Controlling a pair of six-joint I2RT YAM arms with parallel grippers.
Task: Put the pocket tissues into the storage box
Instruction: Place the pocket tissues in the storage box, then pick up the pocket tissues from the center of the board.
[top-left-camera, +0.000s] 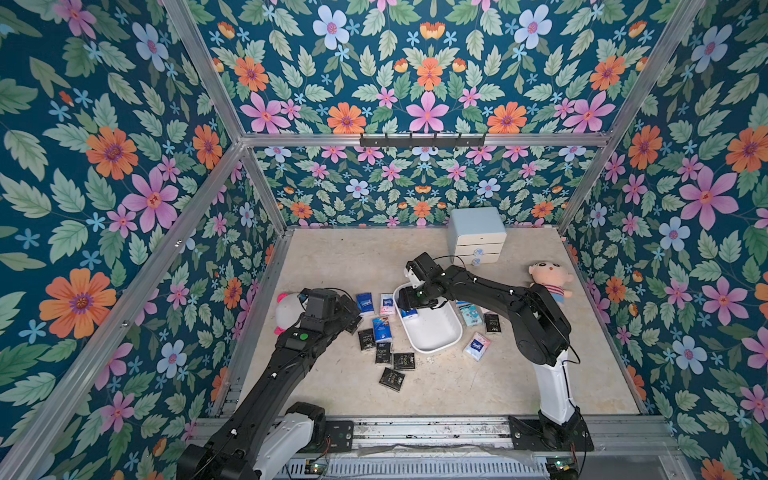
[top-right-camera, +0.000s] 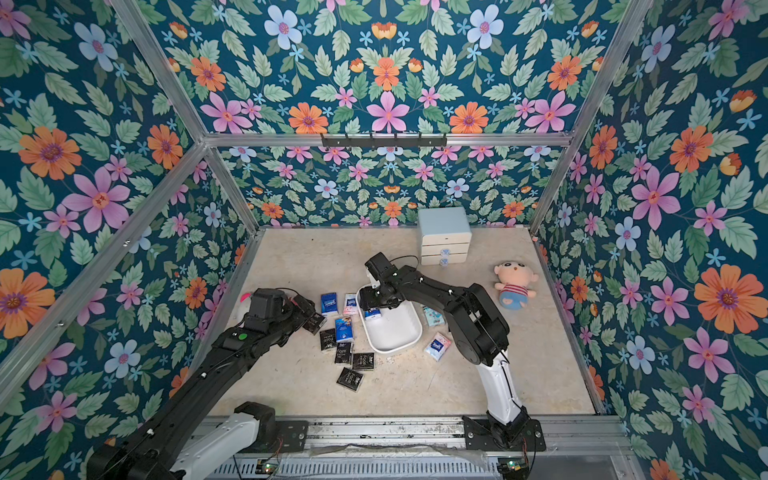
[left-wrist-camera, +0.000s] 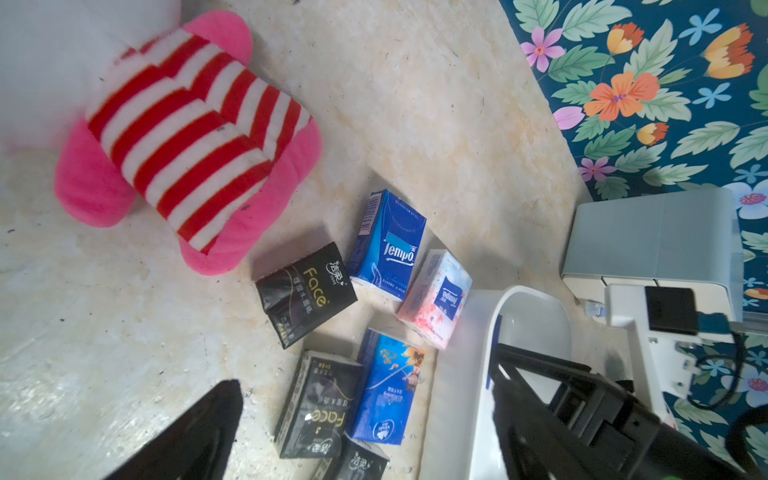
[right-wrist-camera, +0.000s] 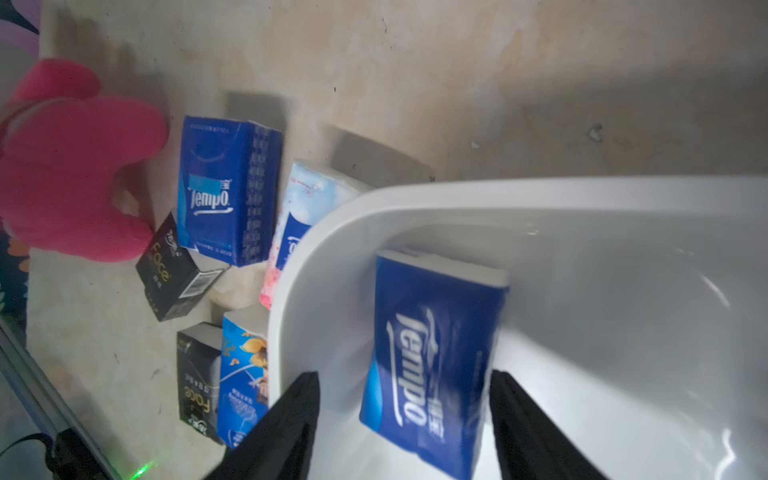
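The storage box (top-left-camera: 437, 332) (top-right-camera: 397, 334) is a white tub in mid-table. My right gripper (top-left-camera: 409, 301) (right-wrist-camera: 405, 374) hangs over its far end, open. A dark blue packet (right-wrist-camera: 432, 357) (top-left-camera: 409, 314) lies blurred between the spread fingers inside the box, with a wide gap to one finger. More pocket tissues lie on the table: several black ones (top-left-camera: 392, 379) and blue ones (top-left-camera: 381, 328) left of the box, others (top-left-camera: 477, 347) to its right. My left gripper (top-left-camera: 353, 320) (left-wrist-camera: 365, 374) is open above a black packet (left-wrist-camera: 318, 405) and holds nothing.
A pale blue drawer cabinet (top-left-camera: 477, 235) stands at the back. A plush doll in a striped shirt (top-left-camera: 548, 280) lies at the right. A white and pink plush (top-left-camera: 289, 309) (left-wrist-camera: 187, 137) lies close behind my left gripper. Flowered walls close in the table.
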